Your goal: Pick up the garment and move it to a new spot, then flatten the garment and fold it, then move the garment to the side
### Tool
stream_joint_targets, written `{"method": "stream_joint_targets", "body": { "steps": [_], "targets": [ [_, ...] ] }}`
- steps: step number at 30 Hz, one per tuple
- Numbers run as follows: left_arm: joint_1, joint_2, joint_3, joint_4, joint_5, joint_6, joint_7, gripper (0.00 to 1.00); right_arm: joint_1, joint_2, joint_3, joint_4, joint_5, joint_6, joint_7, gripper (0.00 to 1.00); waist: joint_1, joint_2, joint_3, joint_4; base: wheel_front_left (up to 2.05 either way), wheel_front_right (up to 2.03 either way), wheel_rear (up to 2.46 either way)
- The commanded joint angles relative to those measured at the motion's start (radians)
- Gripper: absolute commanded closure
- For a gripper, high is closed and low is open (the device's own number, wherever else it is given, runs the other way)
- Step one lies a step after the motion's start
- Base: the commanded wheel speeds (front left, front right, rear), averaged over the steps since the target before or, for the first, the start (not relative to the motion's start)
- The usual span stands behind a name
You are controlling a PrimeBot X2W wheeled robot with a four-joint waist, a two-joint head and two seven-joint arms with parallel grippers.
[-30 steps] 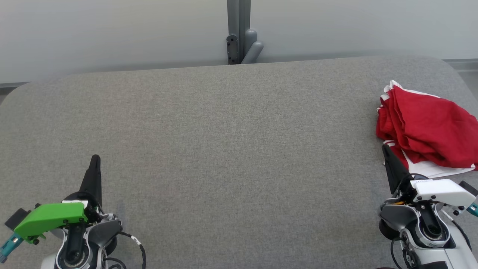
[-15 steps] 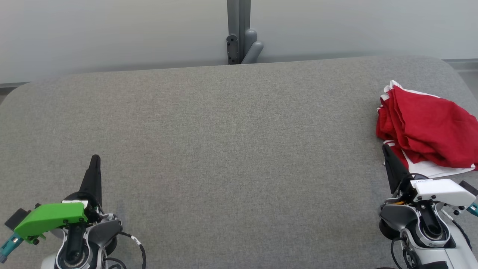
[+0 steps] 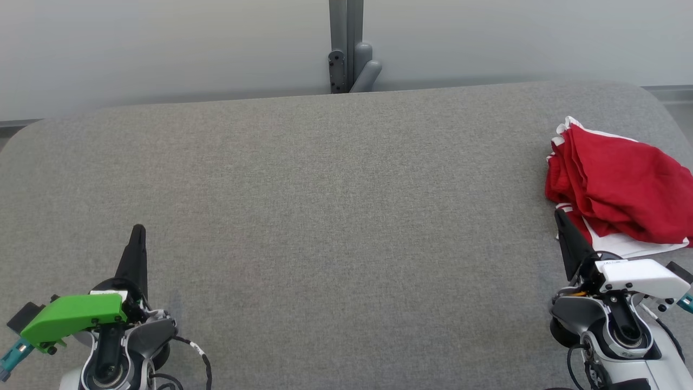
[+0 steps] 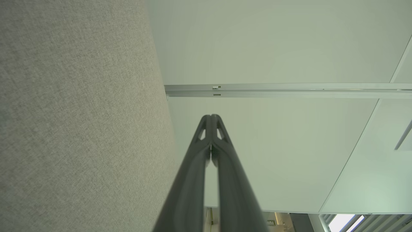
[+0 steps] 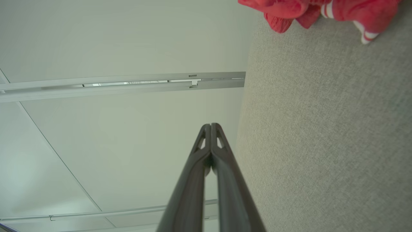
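Observation:
A red garment with white trim [image 3: 617,187] lies crumpled in a heap at the right end of the grey fabric table [image 3: 335,216]; its edge also shows at the top of the right wrist view as red cloth [image 5: 289,8]. My right gripper [image 3: 559,215] is shut and empty, its tip just short of the heap's near-left edge. My left gripper [image 3: 138,229] hovers shut and empty near the front left of the table, far from the garment. Both wrist views show the fingertips pressed together, left gripper [image 4: 211,116] and right gripper [image 5: 210,125].
A pale wall with a grey vertical post and bracket [image 3: 349,49] stands right behind the table's far edge. The table's rounded corners lie at the far left and far right. Wide bare fabric stretches between the two grippers.

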Motion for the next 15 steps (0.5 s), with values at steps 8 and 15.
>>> {"method": "stream_joint_targets", "body": {
  "steps": [8,15],
  "targets": [
    [-0.012,0.006,0.0,-0.001,-0.001,-0.004,0.002,1.0,0.007,-0.007,0.006,-0.004,0.012,0.0,-0.007,1.0,0.0,0.0,0.0,0.0,0.0,0.0,0.0],
    [-0.012,0.006,0.0,-0.001,-0.001,-0.004,0.002,1.0,0.008,-0.01,0.011,-0.005,0.015,0.0,-0.011,1.0,0.0,0.0,0.0,0.0,0.0,0.0,0.0]
  ]
}}
